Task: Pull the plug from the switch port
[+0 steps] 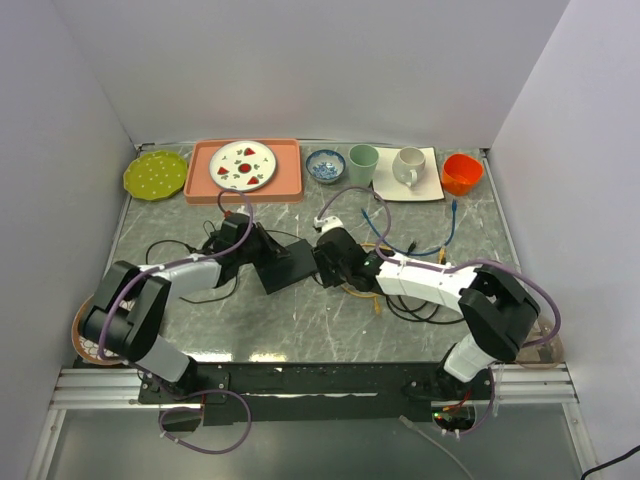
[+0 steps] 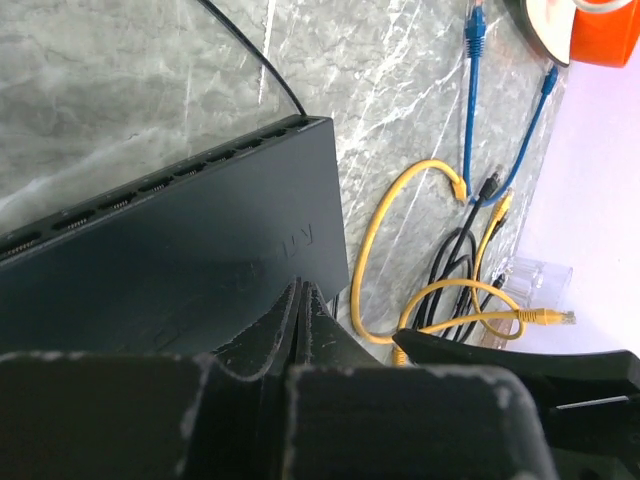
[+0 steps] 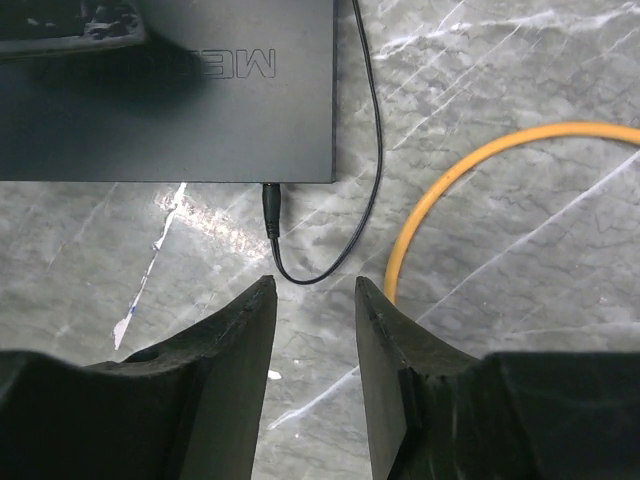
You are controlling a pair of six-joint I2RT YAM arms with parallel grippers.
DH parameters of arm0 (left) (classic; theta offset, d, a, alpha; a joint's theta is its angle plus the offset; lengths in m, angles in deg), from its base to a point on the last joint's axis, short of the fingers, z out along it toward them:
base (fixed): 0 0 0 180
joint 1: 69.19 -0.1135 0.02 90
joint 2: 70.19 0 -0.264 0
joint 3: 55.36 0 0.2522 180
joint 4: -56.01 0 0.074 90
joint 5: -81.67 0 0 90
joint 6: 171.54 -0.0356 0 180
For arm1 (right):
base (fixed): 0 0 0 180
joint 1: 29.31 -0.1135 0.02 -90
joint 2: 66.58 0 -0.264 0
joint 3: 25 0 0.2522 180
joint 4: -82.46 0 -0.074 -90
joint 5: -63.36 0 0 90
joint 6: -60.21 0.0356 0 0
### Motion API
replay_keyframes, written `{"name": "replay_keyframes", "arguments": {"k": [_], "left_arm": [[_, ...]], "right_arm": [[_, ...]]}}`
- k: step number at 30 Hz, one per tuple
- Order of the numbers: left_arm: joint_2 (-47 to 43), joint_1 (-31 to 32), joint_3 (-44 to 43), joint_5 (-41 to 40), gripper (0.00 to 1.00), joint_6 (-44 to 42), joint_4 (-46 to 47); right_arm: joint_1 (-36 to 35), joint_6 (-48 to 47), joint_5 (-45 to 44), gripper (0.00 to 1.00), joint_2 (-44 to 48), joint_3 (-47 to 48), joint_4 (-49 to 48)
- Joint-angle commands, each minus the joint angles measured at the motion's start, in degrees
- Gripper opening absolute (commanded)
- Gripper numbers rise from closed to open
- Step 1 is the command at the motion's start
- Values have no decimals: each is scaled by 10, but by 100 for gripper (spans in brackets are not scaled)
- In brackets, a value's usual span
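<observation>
Switch: the flat black box (image 1: 283,265) lies mid-table on the grey marble table (image 1: 300,340), between the two grippers. In the left wrist view a row of sockets runs along one long edge.
Plug: a small black barrel plug (image 3: 271,208) stands in the switch's side edge near a corner (seated in its port, as far as the right wrist view tells).
Lead: a thin black wire (image 3: 374,150) loops from the plug and runs up past the switch's corner.
Left gripper (image 2: 298,290): its fingers (image 2: 262,335) are pressed together with no gap. The tips lie on or just over the switch's top face, and I cannot tell which.
Right gripper (image 3: 315,295): its fingers (image 3: 240,340) stand apart with nothing between them. The tips are just short of the plug and not touching it, with the wire's loop just ahead of the gap.
Yellow cable (image 3: 450,175): arcs across the marble just beside the right gripper's fingers.
Blue cables (image 2: 472,80): lie loose on the table beyond the switch.
Back row: a green plate (image 1: 156,175), a pink tray (image 1: 196,175) holding a strawberry-patterned plate (image 1: 243,165), a blue bowl (image 1: 325,165), a green cup (image 1: 363,163), a white mug (image 1: 408,167) and an orange cup (image 1: 462,173).
</observation>
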Motion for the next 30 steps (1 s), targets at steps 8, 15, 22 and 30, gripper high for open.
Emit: {"name": "replay_keyframes", "arguments": {"k": [8, 15, 22, 30], "left_arm": [[35, 0, 0, 3, 1, 4, 28], [53, 0, 13, 11, 1, 16, 39], [61, 0, 20, 12, 1, 21, 43], [56, 0, 23, 8, 1, 16, 36]], "right_arm": [[-19, -42, 4, 53, -42, 38, -20], [-23, -47, 0, 61, -78, 62, -18], [-24, -60, -3, 59, -111, 89, -13], [-20, -68, -5, 54, -153, 124, -1]]}}
